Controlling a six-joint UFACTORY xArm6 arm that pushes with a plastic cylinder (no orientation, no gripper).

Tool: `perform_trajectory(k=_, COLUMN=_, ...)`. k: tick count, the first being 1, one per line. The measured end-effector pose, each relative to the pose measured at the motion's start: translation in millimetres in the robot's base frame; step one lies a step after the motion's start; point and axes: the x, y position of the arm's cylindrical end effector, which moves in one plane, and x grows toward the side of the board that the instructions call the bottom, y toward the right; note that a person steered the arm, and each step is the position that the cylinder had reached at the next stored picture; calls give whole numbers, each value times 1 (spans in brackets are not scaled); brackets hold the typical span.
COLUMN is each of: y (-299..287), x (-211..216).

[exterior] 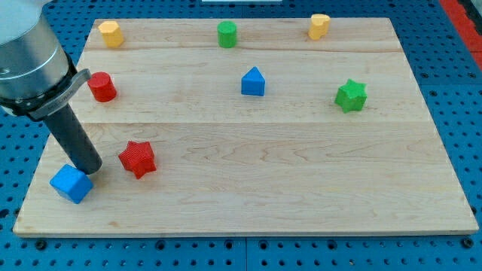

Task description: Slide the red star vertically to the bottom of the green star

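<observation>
The red star (137, 158) lies at the view's lower left of the wooden board (301, 188). The green star (351, 95) lies far off at the view's right, higher up. My tip (92, 170) rests on the board just left of the red star, a small gap apart, and right above the blue cube (71, 184), close to it or touching it.
A red cylinder (102, 86) sits at the left. A blue triangular block (253, 81) is at the centre top. A yellow block (111, 34), a green cylinder (227, 34) and a second yellow block (319, 25) line the top edge.
</observation>
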Motion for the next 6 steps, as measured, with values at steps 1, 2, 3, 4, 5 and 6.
perform_trajectory(k=1, y=1, x=0)
perform_trajectory(k=2, y=31, x=0)
perform_trajectory(k=3, y=61, x=0)
perform_trajectory(k=4, y=80, x=0)
perform_trajectory(k=5, y=95, x=0)
perform_trajectory(k=6, y=108, x=0)
